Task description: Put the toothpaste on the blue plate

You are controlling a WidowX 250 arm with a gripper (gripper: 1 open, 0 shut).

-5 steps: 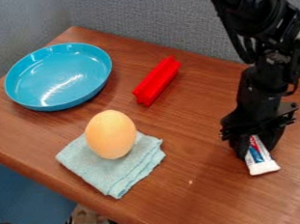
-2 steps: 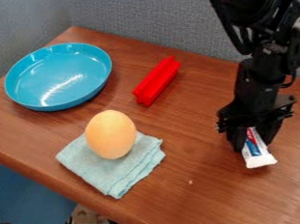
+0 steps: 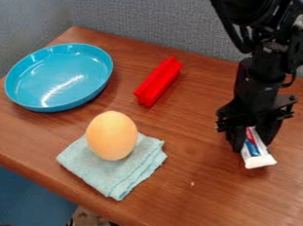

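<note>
The toothpaste [image 3: 258,152], a small white tube with red and blue print, is at the right side of the wooden table, its cap end pointing toward the front edge. My black gripper [image 3: 253,132] points straight down over its upper end, shut on the tube. The tube looks slightly lifted or tilted off the wood; I cannot tell whether its cap end still touches. The blue plate [image 3: 60,76] sits empty at the far left of the table, well away from the gripper.
A red rectangular block [image 3: 159,80] lies between plate and gripper. An orange egg-shaped object [image 3: 111,135] rests on a pale blue-green cloth [image 3: 115,160] near the front edge. The table's [image 3: 194,122] front edge drops off just below the cloth.
The gripper, still shut on the toothpaste, has crept slightly left and up in the picture; the tube has shifted with it.
</note>
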